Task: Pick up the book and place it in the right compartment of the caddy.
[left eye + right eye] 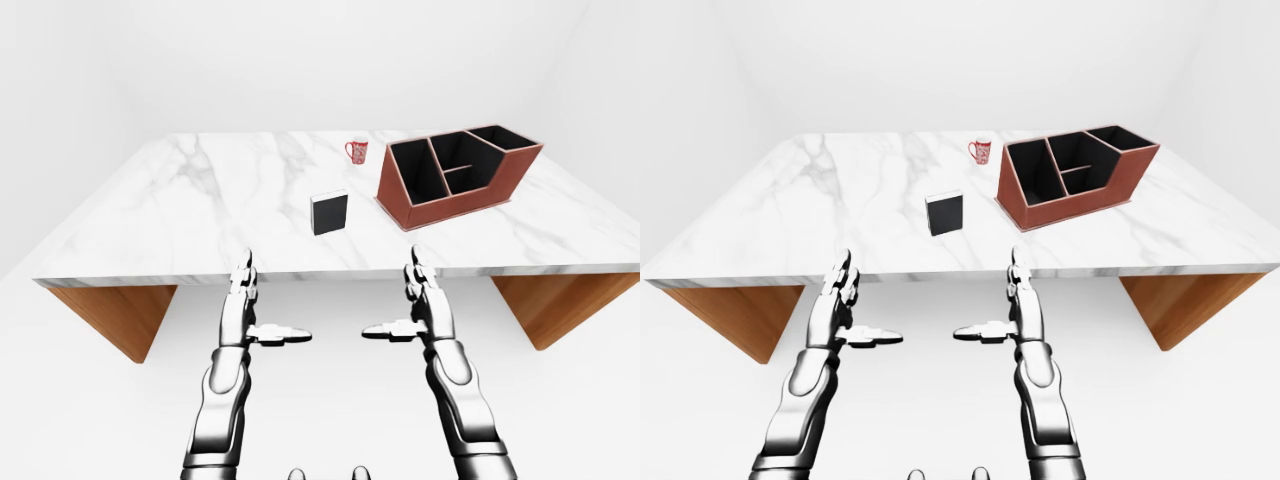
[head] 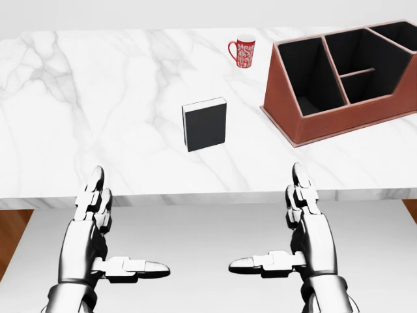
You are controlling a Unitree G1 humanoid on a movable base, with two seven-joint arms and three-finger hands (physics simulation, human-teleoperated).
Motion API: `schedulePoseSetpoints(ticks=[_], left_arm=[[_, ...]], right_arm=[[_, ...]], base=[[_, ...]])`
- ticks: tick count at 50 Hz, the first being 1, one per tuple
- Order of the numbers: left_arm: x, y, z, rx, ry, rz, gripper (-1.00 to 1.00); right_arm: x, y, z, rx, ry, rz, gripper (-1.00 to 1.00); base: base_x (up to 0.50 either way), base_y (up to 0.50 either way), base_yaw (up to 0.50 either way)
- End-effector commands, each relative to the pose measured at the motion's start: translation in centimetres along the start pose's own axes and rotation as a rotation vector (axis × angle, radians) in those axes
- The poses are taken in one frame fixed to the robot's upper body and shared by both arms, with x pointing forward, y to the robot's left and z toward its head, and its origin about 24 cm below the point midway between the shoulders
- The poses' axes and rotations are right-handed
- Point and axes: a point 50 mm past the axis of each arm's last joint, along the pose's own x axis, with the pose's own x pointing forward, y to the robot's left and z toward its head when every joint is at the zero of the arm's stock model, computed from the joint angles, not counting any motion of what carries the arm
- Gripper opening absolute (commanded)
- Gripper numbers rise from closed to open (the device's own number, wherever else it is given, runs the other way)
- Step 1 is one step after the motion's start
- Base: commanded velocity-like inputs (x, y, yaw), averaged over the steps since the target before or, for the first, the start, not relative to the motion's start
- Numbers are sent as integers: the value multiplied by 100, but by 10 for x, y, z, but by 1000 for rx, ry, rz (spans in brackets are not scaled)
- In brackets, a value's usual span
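Observation:
A black book (image 2: pixel 205 124) with a white page edge stands upright on the marble table (image 2: pixel 98 111), near the middle of the head view. To its right sits the red-brown caddy (image 2: pixel 345 124) with black compartments, slanted across the table's right part. My left hand (image 2: pixel 107 235) and right hand (image 2: pixel 290 231) hover below the table's near edge, both with fingers stretched flat and thumbs pointing inward, holding nothing. Both hands are well short of the book.
A red patterned mug (image 2: pixel 244 51) stands on the table above and to the right of the book, left of the caddy. The table rests on wooden supports (image 1: pixel 115 315). White floor and walls surround it.

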Motion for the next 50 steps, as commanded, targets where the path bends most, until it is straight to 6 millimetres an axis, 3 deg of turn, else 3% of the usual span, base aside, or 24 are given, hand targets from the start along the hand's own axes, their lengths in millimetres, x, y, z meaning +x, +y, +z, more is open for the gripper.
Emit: schedulePoseSetpoints(ticks=[1,29,50], left_arm=[[0,2,2,41,-25,-30,100],[-2,0,2,55,-30,-31,100],[-2,0,1,64,-23,-37,100]], right_arm=[[0,-6,0,6,3,5,100],[-1,-7,-2,-3,-1,-6,100],[-1,-7,-2,-5,0,-9,100]], base=[[0,0,0],[0,0,1],[0,0,40]])
